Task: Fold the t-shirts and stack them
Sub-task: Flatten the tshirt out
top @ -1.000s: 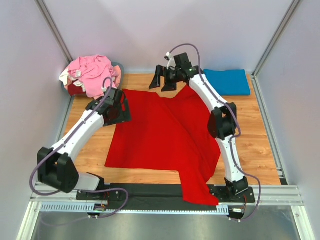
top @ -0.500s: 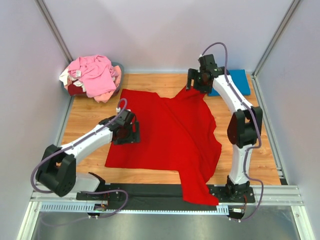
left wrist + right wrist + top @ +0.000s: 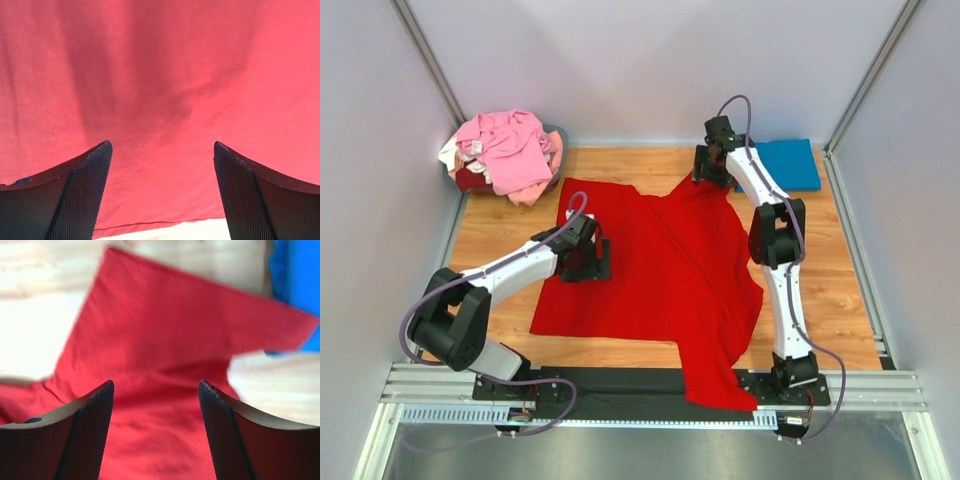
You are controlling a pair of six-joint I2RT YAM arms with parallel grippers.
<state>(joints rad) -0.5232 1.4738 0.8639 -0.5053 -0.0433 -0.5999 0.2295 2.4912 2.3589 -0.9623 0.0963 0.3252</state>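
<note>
Far left, heap of pink and cream cloth t-shirts [image 3: 505, 150] off the far-left corner of bright red cloth t-shirt [image 3: 660, 270] spread on wooden tabletop [image 3: 830, 280]; left gripper [image 3: 592, 262] jaws wide, empty, over its left half; right gripper [image 3: 712, 172] jaws apart, empty, over its far sleeve; folded blue cloth t-shirt [image 3: 782, 164] just right of that sleeve.
</note>
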